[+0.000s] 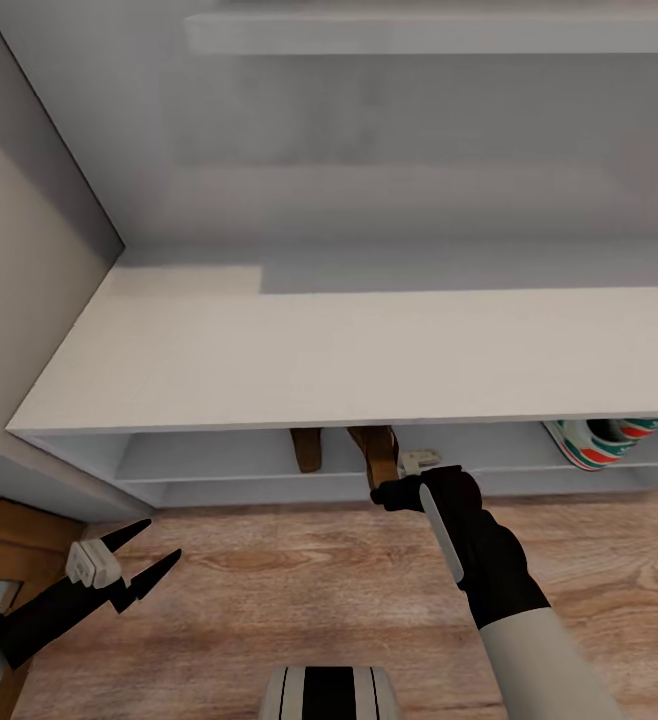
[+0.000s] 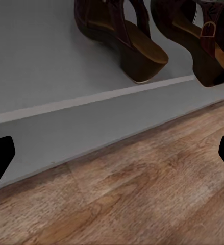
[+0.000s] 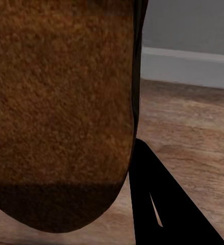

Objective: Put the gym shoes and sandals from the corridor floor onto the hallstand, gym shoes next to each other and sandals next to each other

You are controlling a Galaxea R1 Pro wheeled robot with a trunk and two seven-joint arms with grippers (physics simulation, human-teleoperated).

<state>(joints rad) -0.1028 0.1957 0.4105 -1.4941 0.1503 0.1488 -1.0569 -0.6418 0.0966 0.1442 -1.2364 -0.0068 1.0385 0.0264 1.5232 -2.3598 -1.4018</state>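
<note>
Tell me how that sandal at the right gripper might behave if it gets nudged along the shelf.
The sandal looks stiff-soled with a raised heel, so it would probably slide as one piece. Its wide heel may keep it from tipping sideways toward the other sandal beside it.

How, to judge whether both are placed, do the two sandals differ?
The left sandal stands free, heel inside the shelf's front edge; the right sandal seems gripped by the right claw, heel jutting past that edge. Both are dark brown with tan footbeds, side by side on the hallstand, toes inward.
</note>
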